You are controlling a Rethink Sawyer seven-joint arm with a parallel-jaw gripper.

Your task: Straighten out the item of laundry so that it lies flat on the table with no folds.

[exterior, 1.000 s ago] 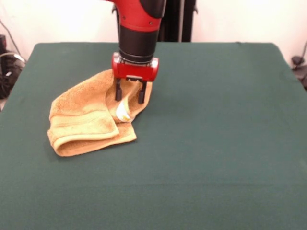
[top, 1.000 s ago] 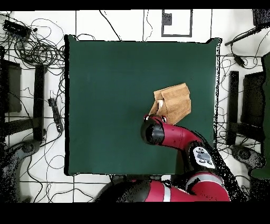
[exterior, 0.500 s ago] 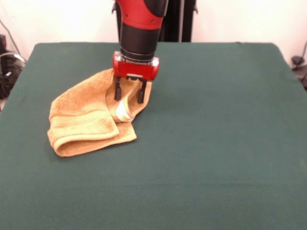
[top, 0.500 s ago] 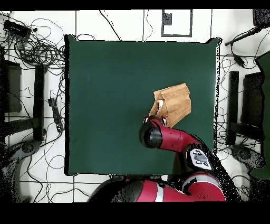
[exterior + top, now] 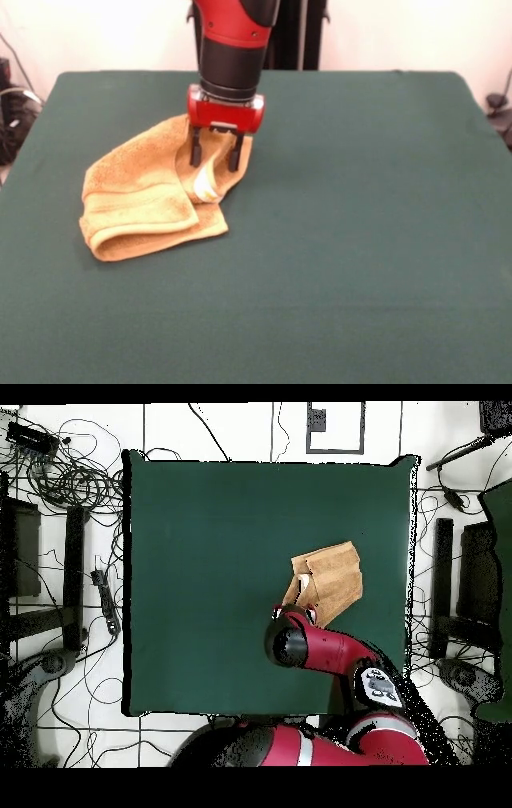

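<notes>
Hidden: in the overhead view the arm (image 5: 330, 649) covers the gripper and one edge of the towel (image 5: 330, 579).
Gripper (image 5: 214, 158): over the towel's far edge, fingers (image 5: 194, 150) spread apart with a loose fold of the towel between them, tips just above or touching the cloth, cannot tell which.
Towel (image 5: 148, 192): folded over itself, white label (image 5: 205, 188) showing at the fold below the gripper; lies left of centre in the front view.
Table (image 5: 360, 224): green cloth, otherwise bare.
Room: cables (image 5: 75, 479) on a tiled floor (image 5: 235, 424) around the table.
</notes>
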